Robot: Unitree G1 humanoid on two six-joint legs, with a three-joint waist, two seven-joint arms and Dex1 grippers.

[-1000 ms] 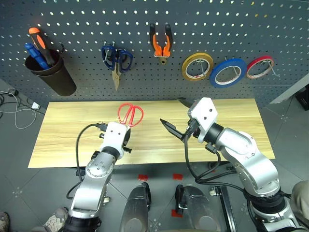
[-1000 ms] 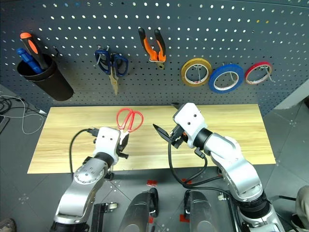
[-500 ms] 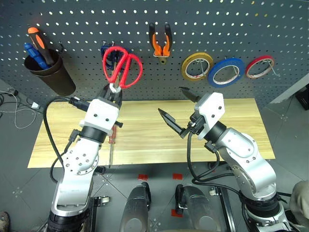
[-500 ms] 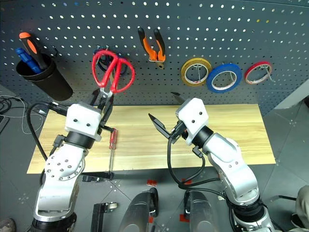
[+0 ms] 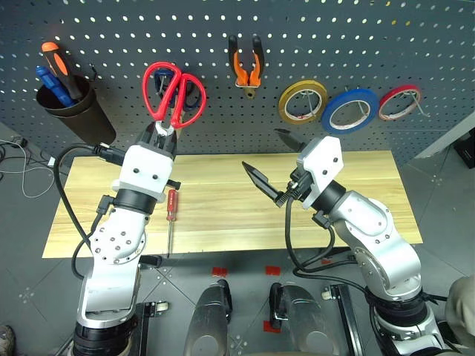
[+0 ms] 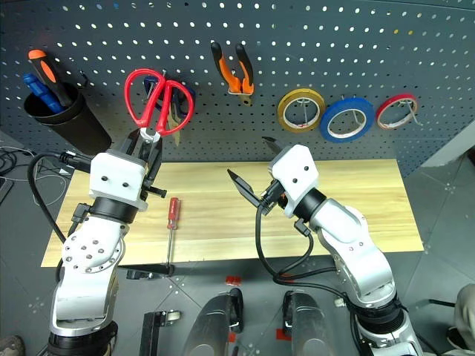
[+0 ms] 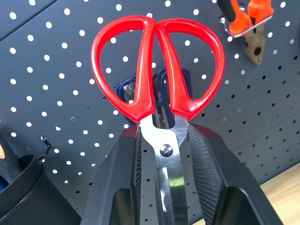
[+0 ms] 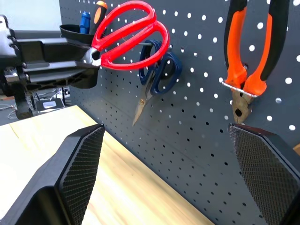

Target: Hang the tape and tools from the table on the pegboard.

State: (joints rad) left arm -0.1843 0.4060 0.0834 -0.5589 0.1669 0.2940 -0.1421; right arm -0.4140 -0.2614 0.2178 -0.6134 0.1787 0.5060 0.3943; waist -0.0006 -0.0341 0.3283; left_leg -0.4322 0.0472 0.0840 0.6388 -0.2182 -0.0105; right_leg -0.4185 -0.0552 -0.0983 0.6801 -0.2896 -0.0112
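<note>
My left gripper (image 5: 162, 133) is shut on the blades of the red-handled scissors (image 5: 174, 93). It holds them up against the pegboard (image 5: 371, 37), handles upward, in front of a blue-handled pair. The left wrist view shows the blades clamped between both pads of the left gripper (image 7: 164, 136), with the red scissors (image 7: 157, 70) rising above them. My right gripper (image 5: 261, 148) hangs open over the middle of the table (image 5: 223, 215), holding nothing. A red-handled screwdriver (image 5: 170, 215) lies on the table by the left arm. The pliers (image 5: 246, 63) and the blue tape (image 5: 349, 110) hang on pegboard hooks.
A black cup (image 5: 74, 111) with orange and blue screwdrivers hangs at the pegboard's left. The blue-handled scissors (image 8: 159, 70) hang behind the red ones. A yellow roll (image 5: 303, 101) and a red roll (image 5: 399, 102) flank the blue tape. Cables lie on the floor to the left.
My left arm has lifted the red scissors from just over the table to pegboard height, uncovering the screwdriver on the table. The right gripper has stayed nearly where it was, still open.
</note>
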